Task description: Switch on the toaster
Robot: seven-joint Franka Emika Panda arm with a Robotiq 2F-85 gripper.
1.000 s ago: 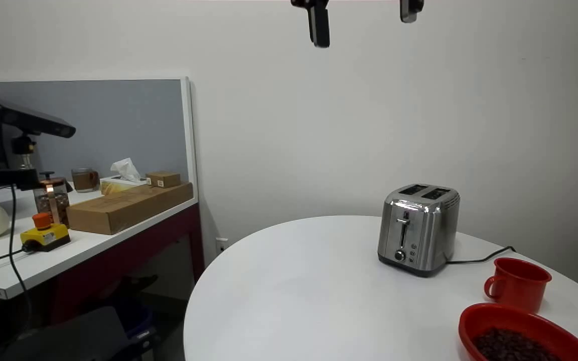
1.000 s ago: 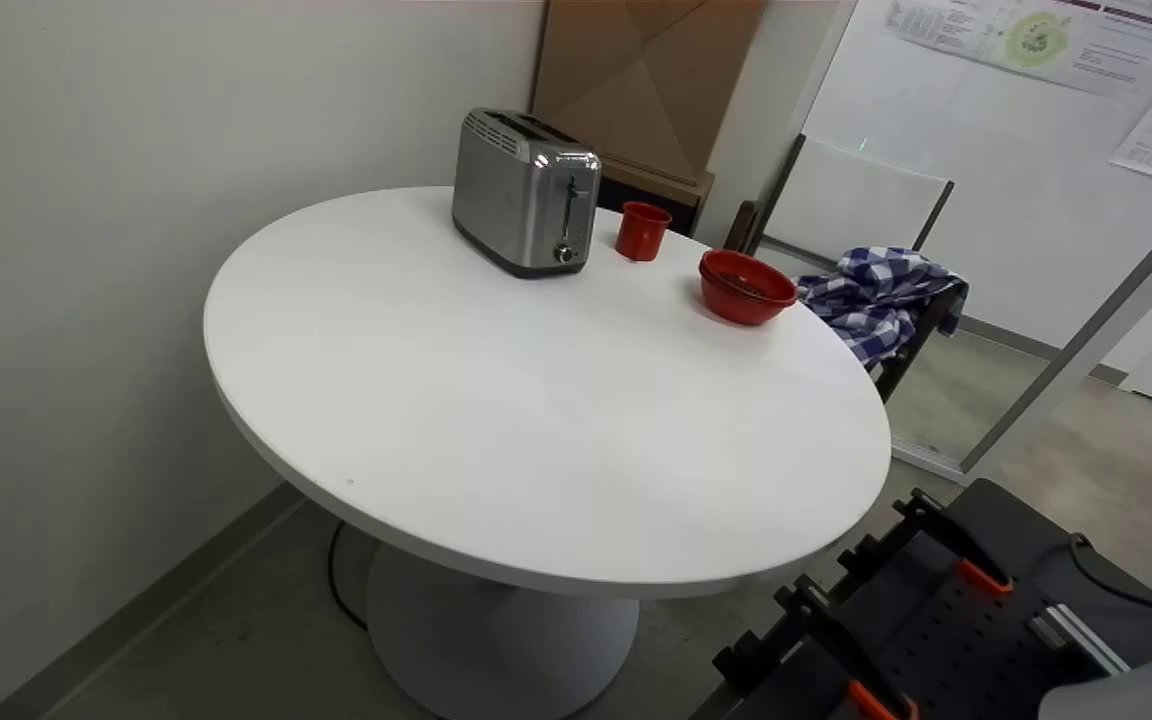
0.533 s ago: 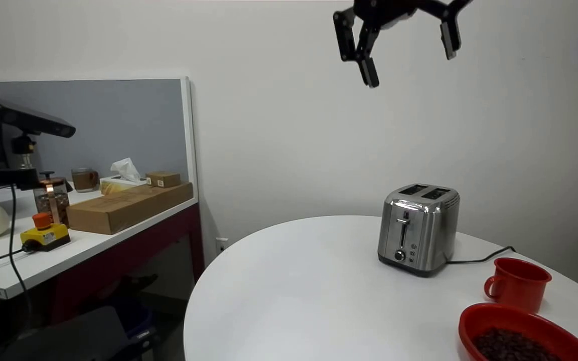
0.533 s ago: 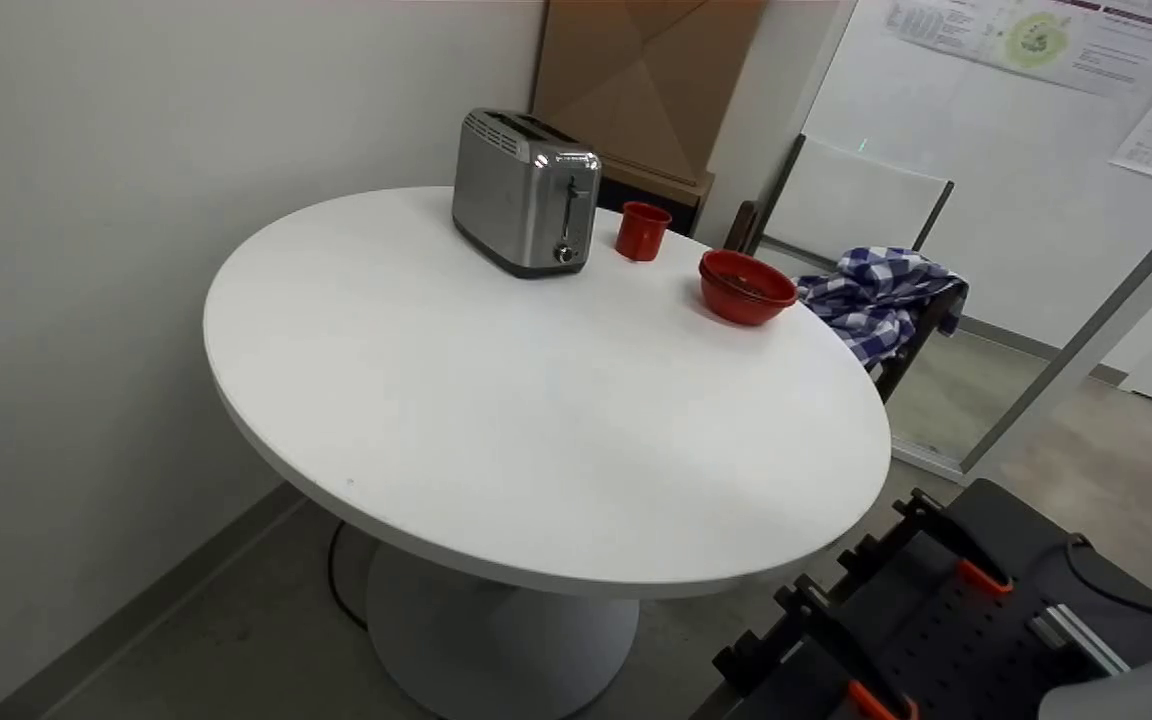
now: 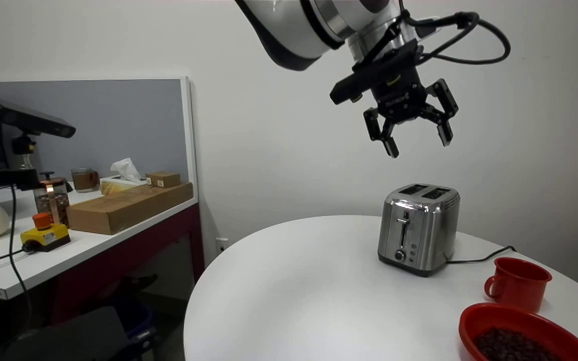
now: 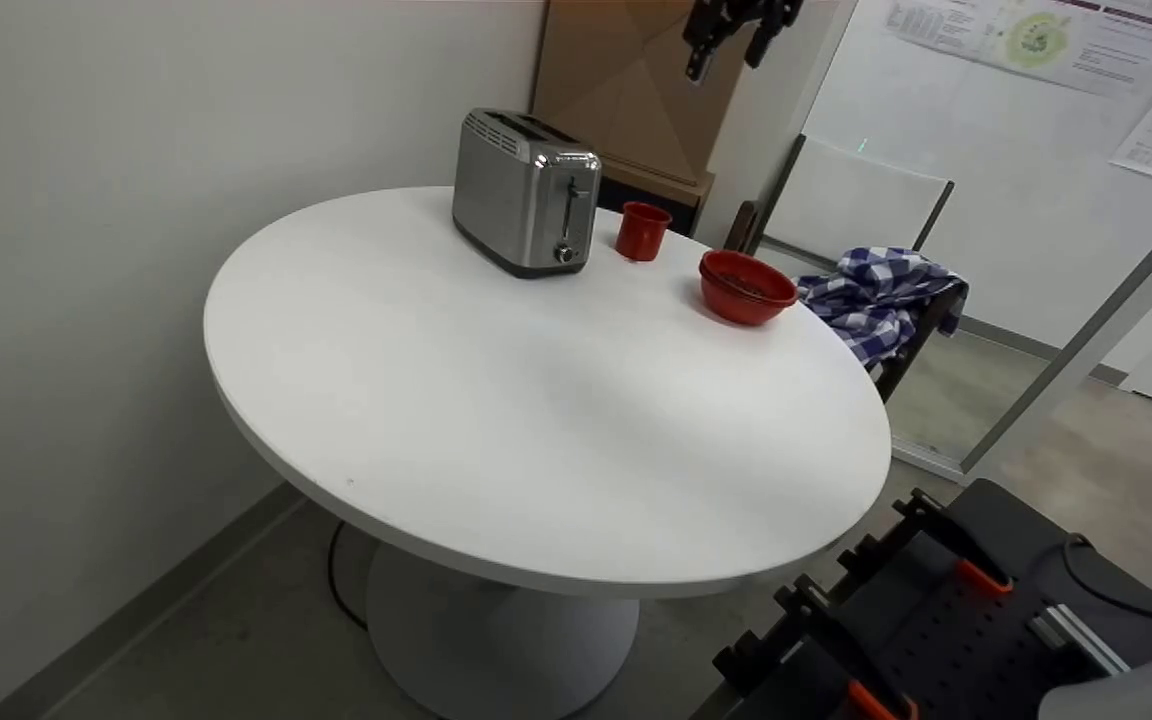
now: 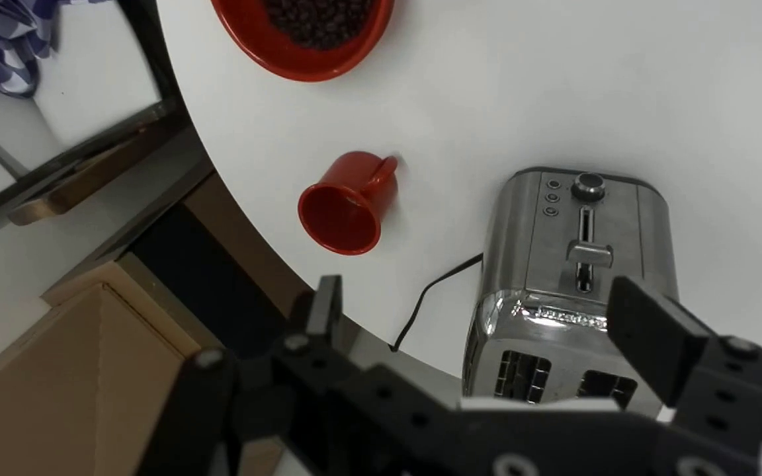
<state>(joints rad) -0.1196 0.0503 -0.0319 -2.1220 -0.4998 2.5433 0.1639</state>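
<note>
The toaster (image 5: 434, 235) is a shiny silver two-slot box standing upright on the white round table; it shows in both exterior views (image 6: 501, 190) and in the wrist view (image 7: 510, 258). Its lever (image 7: 591, 254) is near the upper end of its slot in both exterior views (image 5: 403, 221). A dial (image 7: 588, 187) sits below the lever. My gripper (image 5: 420, 147) is open and empty in the air, higher than the toaster and apart from it. It shows at the top edge of an exterior view (image 6: 728, 66). In the wrist view, one finger (image 7: 652, 337) hides part of the toaster's top.
A red mug (image 5: 522, 286) stands beside the toaster. A red bowl (image 5: 487, 318) with dark beans is by the table's edge. A black cord (image 5: 477, 259) runs from the toaster. A wall (image 5: 289, 140) is behind the table (image 5: 279, 291).
My gripper has come down from the top edge toward the toaster, and the arm now shows in an exterior view. The gripper has stayed open. The toaster, mug and bowl have not moved.
</note>
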